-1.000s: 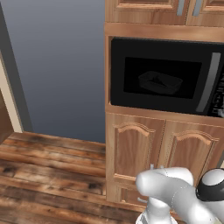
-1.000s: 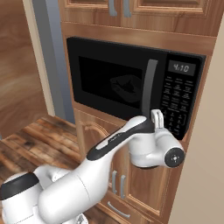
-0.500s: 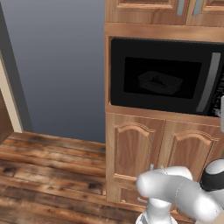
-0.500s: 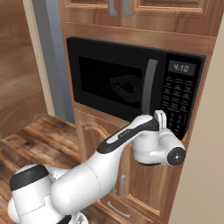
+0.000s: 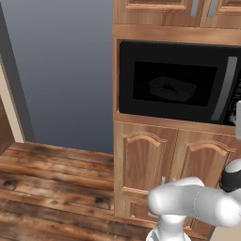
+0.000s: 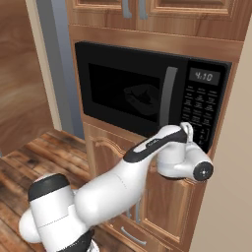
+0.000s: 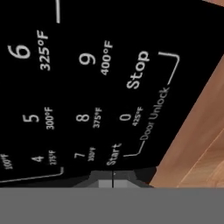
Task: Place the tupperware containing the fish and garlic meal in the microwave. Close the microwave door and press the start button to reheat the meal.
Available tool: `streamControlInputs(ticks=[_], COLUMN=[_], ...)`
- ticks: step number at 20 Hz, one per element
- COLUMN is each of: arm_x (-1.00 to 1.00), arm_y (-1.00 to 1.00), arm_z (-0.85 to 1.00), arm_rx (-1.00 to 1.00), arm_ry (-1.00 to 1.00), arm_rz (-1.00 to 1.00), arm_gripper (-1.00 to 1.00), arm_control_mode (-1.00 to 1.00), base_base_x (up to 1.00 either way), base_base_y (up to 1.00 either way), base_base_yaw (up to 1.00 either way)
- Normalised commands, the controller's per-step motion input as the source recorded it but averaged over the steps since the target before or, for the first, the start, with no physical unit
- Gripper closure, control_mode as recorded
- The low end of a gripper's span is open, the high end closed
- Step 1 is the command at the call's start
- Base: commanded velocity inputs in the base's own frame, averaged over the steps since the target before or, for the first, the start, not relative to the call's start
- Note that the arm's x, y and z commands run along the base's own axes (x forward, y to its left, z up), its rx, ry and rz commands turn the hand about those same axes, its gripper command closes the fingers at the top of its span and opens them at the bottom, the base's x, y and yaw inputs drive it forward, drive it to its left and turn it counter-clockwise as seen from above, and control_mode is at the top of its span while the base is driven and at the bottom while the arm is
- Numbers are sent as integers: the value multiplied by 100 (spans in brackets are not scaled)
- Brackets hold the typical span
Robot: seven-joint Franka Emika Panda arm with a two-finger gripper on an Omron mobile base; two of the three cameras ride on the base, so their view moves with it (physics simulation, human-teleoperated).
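Now, your end effector (image 7: 113,177) has crept fwd over the last sec: in the right base view a sec ago the hand sat a bit lower and nearer the base, w/ the fingers short of the keypad; at this point its fingers (image 6: 187,129) sit up against the bottom of the keypad (image 6: 199,114). The base cams haven't shifted, so that's the arm moving, not you driving.

Fingers are pressed together, nothing between them — a poking tip, not a grip. Hand view puts the tips right under the "Start" label (image 7: 114,155), w/ the "0" key just beyond it and "Stop" further out and off to one side. Can't tell whether the tips touch the panel yet or sit a hair off.

What it means for the task: the tupperware (image 5: 171,88) is already inside the microwave (image 6: 147,93), well off to the end effector's left behind the glass; food inside is too dim to make out. The microwave door (image 5: 174,81) looks closed, handle (image 6: 167,97) flush. So only the start press is left, and you're lined up for it. Clock display (image 6: 204,76) reads 4:10 — no sign from that alone that it's running.
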Motion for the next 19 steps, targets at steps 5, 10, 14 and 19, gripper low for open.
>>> streamControlInputs(ticks=[5,10,14,19], arm_x=[26,20,22,4], arm_y=[-19,-13,-4,0], arm_z=[-12,-29,-42,-60], arm_rx=[1,0,0,-9], arm_ry=[0,0,0,-11], arm_rz=[-1,-4,-10,-37], arm_gripper=[100,100,100,100], arm_control_mode=[-100,-100,-100,-100], base_base_x=[0,0,0,0], base_base_y=[0,0,0,0], base_base_yaw=[0,0,0,0])
